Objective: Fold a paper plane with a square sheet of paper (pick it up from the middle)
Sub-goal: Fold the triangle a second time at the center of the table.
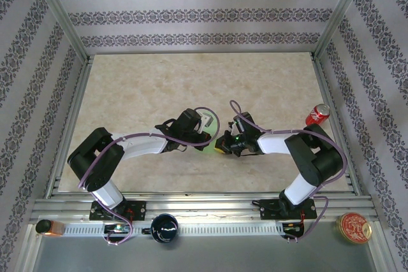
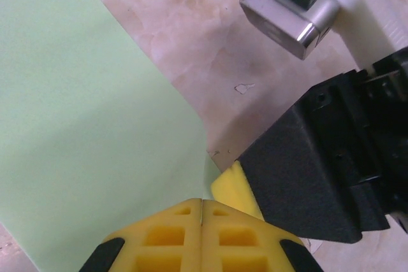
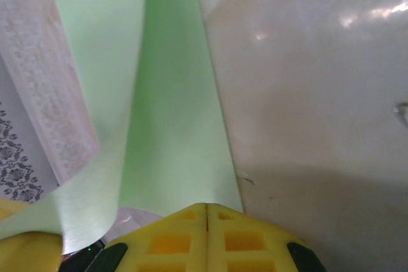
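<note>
Top view, arms: both reach to the middle of the counter (image 1: 159, 87); the left pincer (image 1: 205, 136) and right pincer (image 1: 222, 146) sit just beside each other.
Top view, paper: the square sheet of paper (image 1: 202, 143) shows as a light-green patch between them.
Top view, aside: a red can (image 1: 317, 114) stands near the right edge, well apart.
Left wrist, left pincer (image 2: 201, 211): the yellow fingers are together, clamped on the sheet's edge; the sheet (image 2: 83, 132) spreads up-left.
Right wrist, right pincer (image 3: 207, 214): fingers together, clamped on the sheet (image 3: 175, 125), whose left side curls.
</note>
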